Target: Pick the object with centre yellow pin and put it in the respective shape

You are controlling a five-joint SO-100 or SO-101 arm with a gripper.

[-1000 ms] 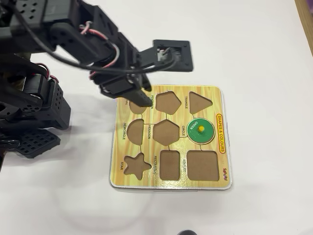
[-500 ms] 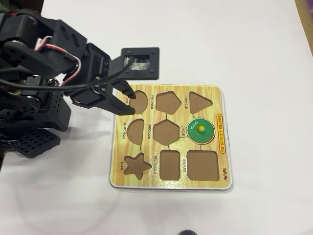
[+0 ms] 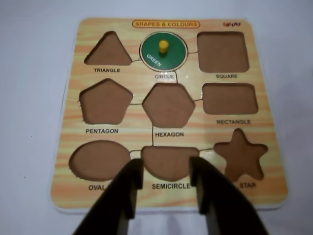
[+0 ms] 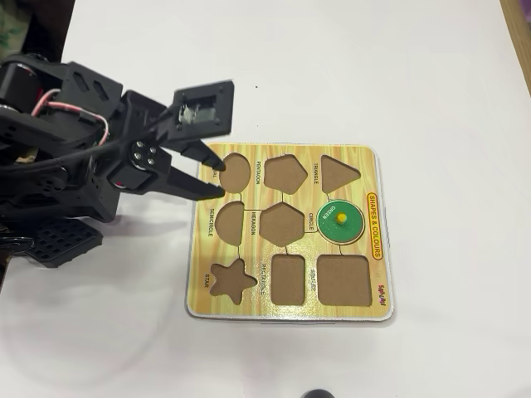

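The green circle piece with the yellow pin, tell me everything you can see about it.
The flat round green puzzle piece carries an upright yellow peg at its centre and the white word GREEN on its face. It sits flush in the circle recess of the wooden shapes board, in the row farthest from the open black tool, which does not touch it.

Green disc [image 3: 163,51] with yellow pin [image 3: 163,46] sits flat in circle recess.

I see even, bright light on the white table [image 4: 431,75]; the wrist view is soft, slightly hazy.
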